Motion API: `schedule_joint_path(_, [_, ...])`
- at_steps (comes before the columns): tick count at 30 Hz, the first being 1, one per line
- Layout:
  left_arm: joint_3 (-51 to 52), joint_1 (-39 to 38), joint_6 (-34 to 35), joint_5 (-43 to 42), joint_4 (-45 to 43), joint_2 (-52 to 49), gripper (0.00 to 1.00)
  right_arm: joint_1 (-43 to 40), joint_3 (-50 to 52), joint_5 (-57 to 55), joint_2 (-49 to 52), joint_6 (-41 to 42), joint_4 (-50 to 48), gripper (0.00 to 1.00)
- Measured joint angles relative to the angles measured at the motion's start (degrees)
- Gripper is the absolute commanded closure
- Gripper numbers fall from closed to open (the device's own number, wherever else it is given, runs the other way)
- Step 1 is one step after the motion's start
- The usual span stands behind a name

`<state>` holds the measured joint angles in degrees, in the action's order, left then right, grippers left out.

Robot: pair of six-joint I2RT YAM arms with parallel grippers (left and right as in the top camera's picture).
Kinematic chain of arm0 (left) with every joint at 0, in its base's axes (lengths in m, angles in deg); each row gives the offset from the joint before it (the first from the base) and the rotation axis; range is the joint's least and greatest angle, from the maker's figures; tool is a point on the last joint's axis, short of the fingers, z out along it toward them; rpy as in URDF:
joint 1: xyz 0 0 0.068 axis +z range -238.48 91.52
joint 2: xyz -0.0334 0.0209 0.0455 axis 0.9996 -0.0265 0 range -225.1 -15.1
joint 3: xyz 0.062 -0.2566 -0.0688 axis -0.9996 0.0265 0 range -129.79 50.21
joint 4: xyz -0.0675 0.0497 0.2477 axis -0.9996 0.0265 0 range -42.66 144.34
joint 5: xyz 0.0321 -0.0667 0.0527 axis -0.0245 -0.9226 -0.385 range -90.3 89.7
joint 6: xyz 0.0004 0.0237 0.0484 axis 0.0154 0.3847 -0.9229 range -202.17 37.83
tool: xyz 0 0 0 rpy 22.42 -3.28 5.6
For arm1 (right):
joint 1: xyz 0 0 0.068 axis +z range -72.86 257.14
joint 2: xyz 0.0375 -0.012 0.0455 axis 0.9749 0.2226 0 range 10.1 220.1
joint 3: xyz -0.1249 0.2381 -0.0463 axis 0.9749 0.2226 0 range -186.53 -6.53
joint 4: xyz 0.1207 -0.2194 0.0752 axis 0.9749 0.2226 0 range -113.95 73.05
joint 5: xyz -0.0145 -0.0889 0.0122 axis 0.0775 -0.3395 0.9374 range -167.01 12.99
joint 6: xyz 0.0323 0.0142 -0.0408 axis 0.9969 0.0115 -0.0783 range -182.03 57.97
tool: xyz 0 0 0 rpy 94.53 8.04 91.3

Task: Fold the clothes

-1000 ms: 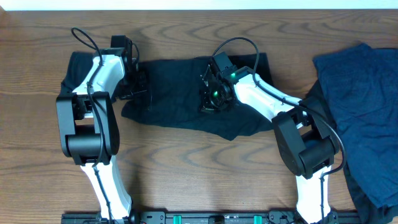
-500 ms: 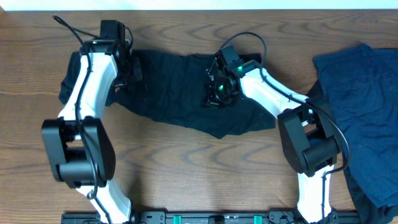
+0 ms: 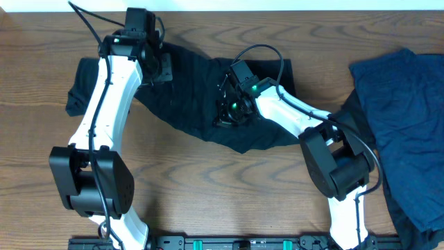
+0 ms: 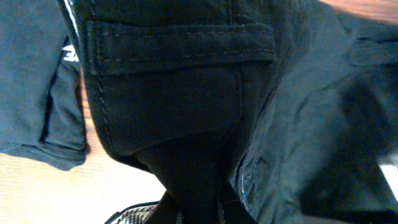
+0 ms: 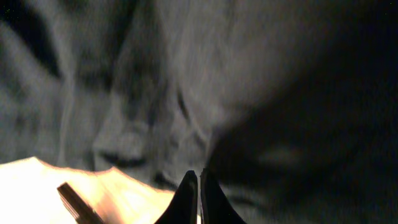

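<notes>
Since a second ago: left arm has stretched up toward the top of the frame and dragged the black garment's (image 3: 187, 104) left end up and rightwards with it; right gripper (image 5: 199, 182) has slid a little down-left over the same cloth.

Grips: left gripper (image 3: 164, 68) is clenched on the black garment. In the wrist view the cloth bunches into the jaws just below the pocket flap (image 4: 180, 43). The right one is pinched closed over the cloth's middle; can't tell if a fold is caught between the tips.

Progress, my read: early.
- Black garment lies top centre, rumpled, outline skewed, no clean fold visible. It looks like it's being straightened, not folded yet.
- A second dark piece (image 3: 78, 94) sits upper left, partly under the left arm, already folded.
- Navy pile (image 3: 406, 118) heaps at the right edge over more dark cloth, untouched.
- No finished stack anywhere.

Edges/room:
- The garment's top hem is near the table's (image 3: 208, 198) far edge at the top of the frame, so there's little margin for pulling further up.
- Bare wood runs across the lower middle between the two arm bases, the best spot for laying flat.
- Left side is tight: the spare piece sits just beside the grasped end and could get snagged.
- Right arm's elbow is near the navy pile.
</notes>
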<state>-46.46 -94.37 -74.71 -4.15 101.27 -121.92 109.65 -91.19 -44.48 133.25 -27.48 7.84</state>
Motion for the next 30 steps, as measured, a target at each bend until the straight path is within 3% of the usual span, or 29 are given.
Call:
schedule_joint_path(14, [-6.03,-1.14,0.00,0.00,8.41,0.02,0.94,-1.38,-0.66,9.33,5.18,2.97,-4.61,0.99])
schedule_joint_path(23, [-6.80,-1.57,0.00,0.04,10.21,0.02,0.94,-10.43,-5.77,6.99,0.63,2.64,-5.75,0.96])
schedule_joint_path(30, [-6.99,-4.31,0.02,0.26,10.14,0.02,0.94,-10.73,-6.25,4.22,0.52,2.67,-7.26,0.96])
